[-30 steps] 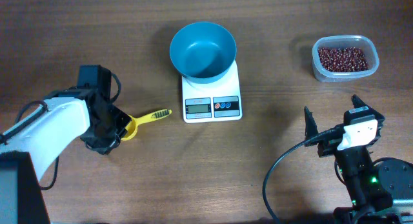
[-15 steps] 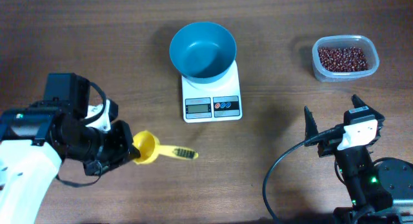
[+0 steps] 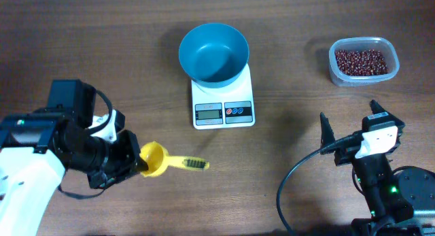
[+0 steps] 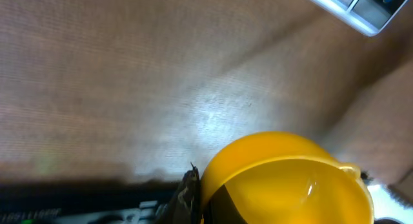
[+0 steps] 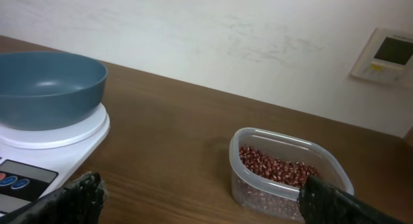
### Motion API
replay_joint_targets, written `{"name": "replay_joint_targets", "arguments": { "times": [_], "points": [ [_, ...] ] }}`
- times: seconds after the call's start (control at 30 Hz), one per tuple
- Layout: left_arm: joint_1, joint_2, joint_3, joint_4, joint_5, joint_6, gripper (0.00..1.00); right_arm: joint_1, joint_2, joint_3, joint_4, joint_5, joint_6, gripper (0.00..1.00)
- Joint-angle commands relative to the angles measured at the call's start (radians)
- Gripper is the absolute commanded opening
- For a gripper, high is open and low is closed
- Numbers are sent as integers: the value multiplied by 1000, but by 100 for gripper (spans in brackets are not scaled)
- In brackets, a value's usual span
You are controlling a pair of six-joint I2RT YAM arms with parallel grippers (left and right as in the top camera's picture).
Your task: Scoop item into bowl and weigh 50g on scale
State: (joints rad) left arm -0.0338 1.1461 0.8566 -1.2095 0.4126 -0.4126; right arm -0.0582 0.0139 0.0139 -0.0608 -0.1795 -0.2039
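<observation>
The blue bowl (image 3: pixel 213 52) stands empty on the white scale (image 3: pixel 223 112) at the table's back middle. Reddish-brown beans (image 3: pixel 362 61) fill a clear tub at the back right. My left gripper (image 3: pixel 134 161) is at the front left, shut on the cup end of a yellow scoop (image 3: pixel 155 159) whose handle points right. The scoop's cup (image 4: pixel 284 182) looks empty in the left wrist view, where a corner of the scale (image 4: pixel 361 11) also shows. My right gripper (image 3: pixel 348 124) is open and empty, south of the tub. The right wrist view shows the beans (image 5: pixel 277 167), bowl (image 5: pixel 48 88) and scale (image 5: pixel 71 137).
The clear rectangular tub (image 5: pixel 255 179) sits between my right fingers' line of sight and the wall. A white wall panel (image 5: pixel 387 53) hangs at the right. Cables trail from the right arm's base (image 3: pixel 391 195) at the front right.
My left arm has swung toward the table's front with the yellow scoop, turning it so the handle points right. In the last half second it barely shifted. The right arm is still.
</observation>
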Motion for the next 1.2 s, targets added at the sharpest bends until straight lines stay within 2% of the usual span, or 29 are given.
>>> {"name": "replay_joint_targets", "arguments": {
  "times": [0.0,0.07,0.1,0.13,0.23,0.3,0.33,0.47,0.5,0.53,0.67,0.83,0.93,1.0,1.07,1.17],
  "points": [
    [-4,-7,8,91,10,-204,0,6,-6,-8,2,-29,33,99],
    [-4,-7,8,108,2,-247,0,6,-6,-8,2,-54,81,99],
    [-4,-7,8,77,-46,-247,0,6,-6,-8,6,-107,237,99],
    [-4,-7,8,53,-82,-247,0,6,-6,-8,11,-205,480,99],
    [-4,-7,8,29,-107,-247,0,6,-6,-8,0,-639,1026,99],
    [-4,-7,8,31,-107,-247,0,6,-6,-8,-18,-889,1320,99],
    [-4,-7,8,30,-107,-247,0,6,-6,-8,-17,-964,1419,99],
    [-4,-7,8,27,-106,-247,0,6,-6,-8,-16,-878,1405,99],
    [-4,-7,8,27,-107,-247,0,6,-6,-8,-43,-863,1151,99],
    [-4,-7,8,31,-115,-247,0,6,5,-8,-53,-880,1072,99],
    [-4,-7,8,43,-125,-246,0,6,121,25,-47,-885,1141,99],
    [-4,-7,8,50,-125,-246,0,6,487,283,-48,-904,1120,99],
    [-4,-7,8,50,-125,-246,0,21,701,421,-48,-1026,1091,99],
    [-4,-7,8,50,-125,-246,0,144,792,522,-50,-994,1102,99],
    [-4,-7,8,50,-125,-246,0,304,861,619,-106,-793,1106,99],
    [-4,-7,8,49,-125,-245,0,502,956,655,-130,-577,1105,99]
  ]
}}
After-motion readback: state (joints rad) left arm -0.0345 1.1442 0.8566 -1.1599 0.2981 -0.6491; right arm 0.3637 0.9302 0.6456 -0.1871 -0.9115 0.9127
